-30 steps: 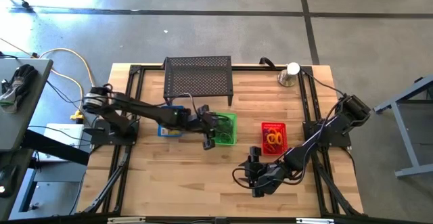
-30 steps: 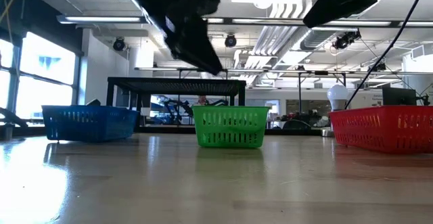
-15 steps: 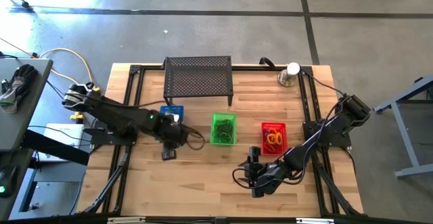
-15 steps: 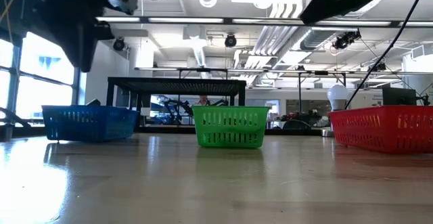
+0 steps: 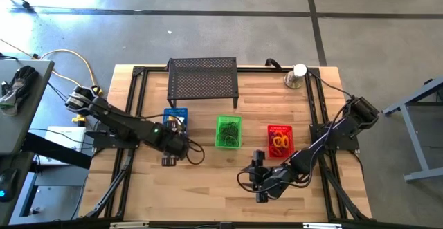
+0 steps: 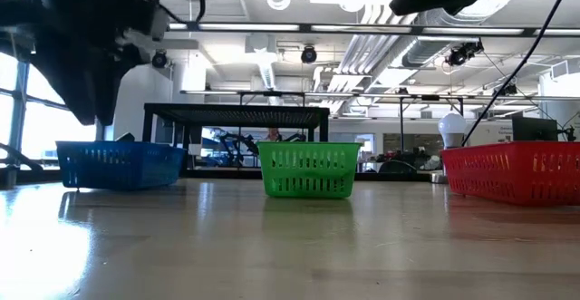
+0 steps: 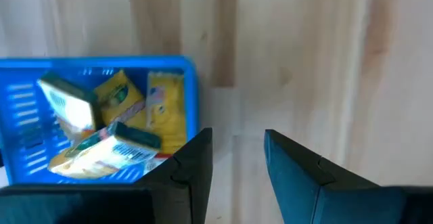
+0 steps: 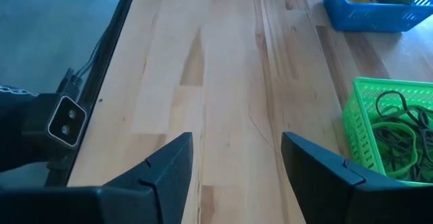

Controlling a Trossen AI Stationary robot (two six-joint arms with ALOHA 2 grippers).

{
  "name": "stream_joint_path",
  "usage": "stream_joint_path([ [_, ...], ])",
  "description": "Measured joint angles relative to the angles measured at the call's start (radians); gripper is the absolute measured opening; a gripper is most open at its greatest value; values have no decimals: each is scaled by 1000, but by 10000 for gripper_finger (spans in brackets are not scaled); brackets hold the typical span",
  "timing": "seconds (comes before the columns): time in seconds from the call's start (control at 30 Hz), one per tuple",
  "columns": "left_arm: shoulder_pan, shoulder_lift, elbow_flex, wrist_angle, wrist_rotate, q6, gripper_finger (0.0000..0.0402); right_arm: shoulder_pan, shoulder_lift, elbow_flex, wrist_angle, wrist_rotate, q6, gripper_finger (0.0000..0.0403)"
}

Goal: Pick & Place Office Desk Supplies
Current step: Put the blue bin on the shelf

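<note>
The supplies lie in three baskets. Yellow boxes (image 7: 118, 109) fill the blue basket (image 5: 175, 117), dark loops (image 8: 398, 137) lie in the green basket (image 5: 228, 131), and orange loops (image 5: 279, 143) in the red basket (image 5: 280, 131). My left gripper (image 7: 237, 149) hangs open over bare wood just near-side of the blue basket, pointing steeply down, nothing between its fingers. My right gripper (image 8: 237, 153) stands open above the table's near middle (image 5: 259, 194), also with nothing in it.
A black perforated shelf (image 5: 203, 81) stands at the far middle, a silver cup with a white ball (image 5: 297, 75) at the far right. Black frame rails (image 5: 135, 104) run along both table sides. Bare wood lies along the near edge between the arms.
My left gripper has swung from above the green basket toward the table's left edge and slightly nearer, past the blue basket, tipping to point more steeply down. Its fingers kept the same gap. The right arm kept still.
</note>
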Motion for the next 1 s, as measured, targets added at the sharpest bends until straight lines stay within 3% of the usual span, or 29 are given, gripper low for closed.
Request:
stream_joint_path([
  [0.43, 156, 0, -134, 133, 6, 90, 126, 0, 0, 0, 16, 0, 0, 215],
  [0.67, 175, -1, -188, 209, 82, 92, 124, -1, 0, 0, 15, 0, -8, 215],
  [0.77, 166, -1, -190, 209, 75, 91, 102, -9, 0, 0, 15, 0, -18, 215],
  [1.0, 135, 0, -192, 211, 47, 80, 8, -38, 0, 0, 15, 0, -18, 215],
])
